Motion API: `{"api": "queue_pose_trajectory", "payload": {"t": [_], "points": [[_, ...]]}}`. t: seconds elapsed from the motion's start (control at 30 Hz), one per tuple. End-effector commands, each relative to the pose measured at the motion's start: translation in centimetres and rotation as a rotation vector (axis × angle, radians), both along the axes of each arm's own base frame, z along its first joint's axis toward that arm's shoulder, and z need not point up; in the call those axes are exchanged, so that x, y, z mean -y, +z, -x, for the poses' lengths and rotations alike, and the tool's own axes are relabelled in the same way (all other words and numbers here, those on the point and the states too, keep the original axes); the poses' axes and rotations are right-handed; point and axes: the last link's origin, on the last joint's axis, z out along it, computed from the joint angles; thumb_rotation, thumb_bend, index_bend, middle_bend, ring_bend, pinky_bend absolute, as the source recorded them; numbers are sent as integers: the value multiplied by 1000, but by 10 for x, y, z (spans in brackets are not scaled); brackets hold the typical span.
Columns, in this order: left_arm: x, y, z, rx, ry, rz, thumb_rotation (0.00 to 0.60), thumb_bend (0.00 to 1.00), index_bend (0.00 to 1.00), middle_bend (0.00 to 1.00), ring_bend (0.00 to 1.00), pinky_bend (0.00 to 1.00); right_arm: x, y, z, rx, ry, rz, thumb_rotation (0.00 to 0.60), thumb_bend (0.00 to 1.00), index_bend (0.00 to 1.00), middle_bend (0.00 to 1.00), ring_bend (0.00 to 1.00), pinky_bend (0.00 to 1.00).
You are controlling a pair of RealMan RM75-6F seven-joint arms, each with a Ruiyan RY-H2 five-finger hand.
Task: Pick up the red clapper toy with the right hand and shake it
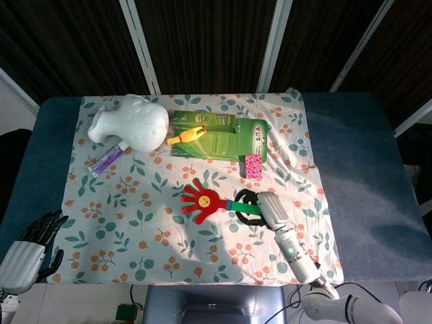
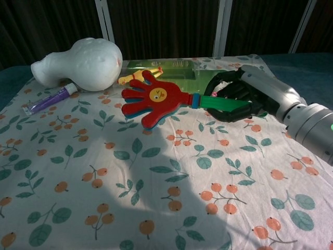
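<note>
At the desk's near left corner, off the floral cloth (image 1: pixel 135 223), the black left hand (image 1: pixel 42 233) hovers with fingers apart, holding nothing. Further right stand the white foam head (image 2: pixel 78 63), a purple tube (image 2: pixel 49 99) just beside it, and a yellow rubber chicken (image 1: pixel 187 135) on the green packet (image 1: pixel 223 138). The red hand-shaped plastic clapper toy (image 2: pixel 156 99) hangs above the cloth, its green handle gripped by the black right hand (image 2: pixel 237 99).

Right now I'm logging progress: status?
Right hand grips red clapper toy by its green handle, lifted off the cloth. Left hand open, idle at table edge. Nothing in the way.
</note>
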Motion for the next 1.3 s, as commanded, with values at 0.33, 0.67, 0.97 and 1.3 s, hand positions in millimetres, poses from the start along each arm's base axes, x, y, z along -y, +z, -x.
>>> {"api": "queue_pose_trajectory", "payload": {"t": [0.33, 0.67, 0.97, 1.3], "points": [[0, 0, 0, -5, -1, -6, 600, 516, 0, 0, 0, 162, -18, 34, 3, 746, -114, -74, 600, 620, 1000, 901, 908, 953], [0, 0, -1, -8, 2, -6, 600, 517, 0, 0, 0, 163, 2, -8, 21, -96, -65, -5, 600, 653, 1000, 903, 914, 956], [1, 2, -1, 0, -2, -11, 600, 517, 0, 0, 0, 162, 0, -11, 17, -120, -97, 21, 600, 654, 1000, 904, 914, 956], [1, 1, -1, -4, -4, -9, 600, 518, 0, 0, 0, 163, -3, -28, 28, -258, -95, 29, 600, 654, 991, 903, 907, 946]]}}
